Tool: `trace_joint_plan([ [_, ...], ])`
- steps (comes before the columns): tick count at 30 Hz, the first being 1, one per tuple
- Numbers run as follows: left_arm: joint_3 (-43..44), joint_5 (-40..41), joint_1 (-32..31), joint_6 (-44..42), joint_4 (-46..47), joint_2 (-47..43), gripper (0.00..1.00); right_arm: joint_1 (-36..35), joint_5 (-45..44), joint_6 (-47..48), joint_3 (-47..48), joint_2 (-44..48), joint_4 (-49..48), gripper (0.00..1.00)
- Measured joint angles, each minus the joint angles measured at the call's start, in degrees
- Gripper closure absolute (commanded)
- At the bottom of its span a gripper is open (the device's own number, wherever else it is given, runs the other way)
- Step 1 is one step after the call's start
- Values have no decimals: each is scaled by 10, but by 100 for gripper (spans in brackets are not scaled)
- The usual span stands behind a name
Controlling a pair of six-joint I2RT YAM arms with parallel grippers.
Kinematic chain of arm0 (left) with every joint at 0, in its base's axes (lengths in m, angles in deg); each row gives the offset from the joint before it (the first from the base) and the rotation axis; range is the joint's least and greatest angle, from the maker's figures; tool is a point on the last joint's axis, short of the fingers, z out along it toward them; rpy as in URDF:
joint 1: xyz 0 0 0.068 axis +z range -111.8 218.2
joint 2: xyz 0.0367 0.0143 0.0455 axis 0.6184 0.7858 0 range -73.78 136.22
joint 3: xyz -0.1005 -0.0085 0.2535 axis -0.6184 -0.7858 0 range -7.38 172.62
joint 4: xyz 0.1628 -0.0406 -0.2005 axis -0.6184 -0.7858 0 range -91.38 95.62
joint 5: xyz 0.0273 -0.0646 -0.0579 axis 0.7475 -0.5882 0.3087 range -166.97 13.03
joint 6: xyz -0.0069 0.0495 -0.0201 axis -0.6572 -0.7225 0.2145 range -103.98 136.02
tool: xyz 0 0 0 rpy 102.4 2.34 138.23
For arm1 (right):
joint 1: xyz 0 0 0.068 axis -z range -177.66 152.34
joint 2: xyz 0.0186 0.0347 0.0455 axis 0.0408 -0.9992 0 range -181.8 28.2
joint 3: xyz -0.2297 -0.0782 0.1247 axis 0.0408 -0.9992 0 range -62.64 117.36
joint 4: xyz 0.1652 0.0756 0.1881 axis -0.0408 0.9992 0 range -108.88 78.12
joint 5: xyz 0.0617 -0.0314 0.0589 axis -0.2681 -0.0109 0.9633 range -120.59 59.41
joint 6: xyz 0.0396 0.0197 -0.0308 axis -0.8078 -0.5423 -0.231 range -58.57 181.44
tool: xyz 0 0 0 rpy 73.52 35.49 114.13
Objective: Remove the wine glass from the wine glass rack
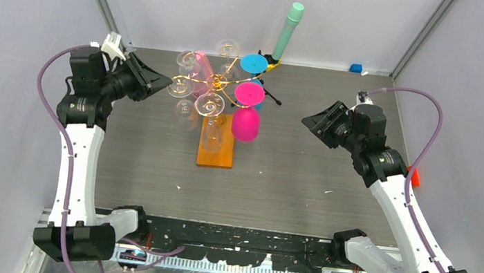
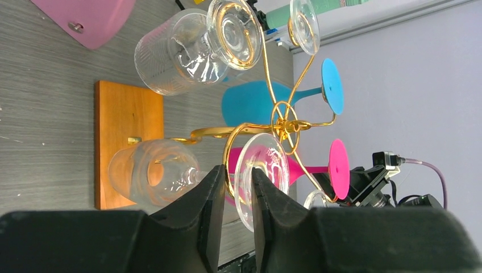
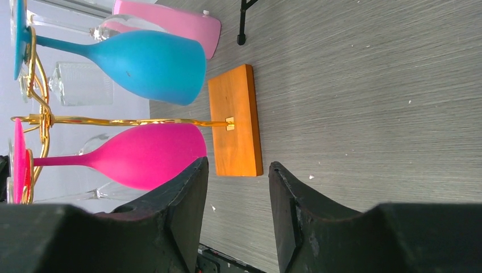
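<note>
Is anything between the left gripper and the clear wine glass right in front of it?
Nothing visible. The left gripper faces the clear wine glass, its foot showing through the finger gap; only the wine glass rack's gold wire curls beside it.

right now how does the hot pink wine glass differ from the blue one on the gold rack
Colour: the hot pink wine glass is magenta, the blue wine glass turquoise-blue. Position: the pink glass hangs on the near side of the gold wire rack, toward the arms; the blue glass hangs farther back. Both hang upside down by their feet.
</note>
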Motion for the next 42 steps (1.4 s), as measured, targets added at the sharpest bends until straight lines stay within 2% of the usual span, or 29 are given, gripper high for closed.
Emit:
trace_joint_plan([
  [5, -1, -10, 2, 17, 5, 0, 84, 0, -5, -3, 0, 0, 3, 53],
  [10, -12, -34, 6, 49, 25, 0, 85, 0, -13, -4, -1, 0, 8, 55],
  [15, -16, -47, 7, 72, 32, 0, 82, 0, -24, -5, -7, 0, 10, 55],
  [19, -18, -59, 8, 86, 33, 0, 73, 0, -29, -5, -11, 0, 11, 55],
  [22, -21, -68, 7, 90, 33, 2, 73, 0, -30, -5, -14, 0, 12, 55],
  [27, -21, -81, 8, 100, 33, 16, 82, 0, -31, -5, -16, 0, 12, 55],
  [30, -21, -85, 7, 102, 32, 18, 100, 0, -31, -5, -16, 0, 12, 55],
  [35, -18, -89, 8, 101, 34, 16, 100, 0, -31, -5, -16, 0, 12, 55],
  [42, 24, -66, 7, 79, -8, 11, 100, 0, -31, -4, -16, 0, 12, 56],
])
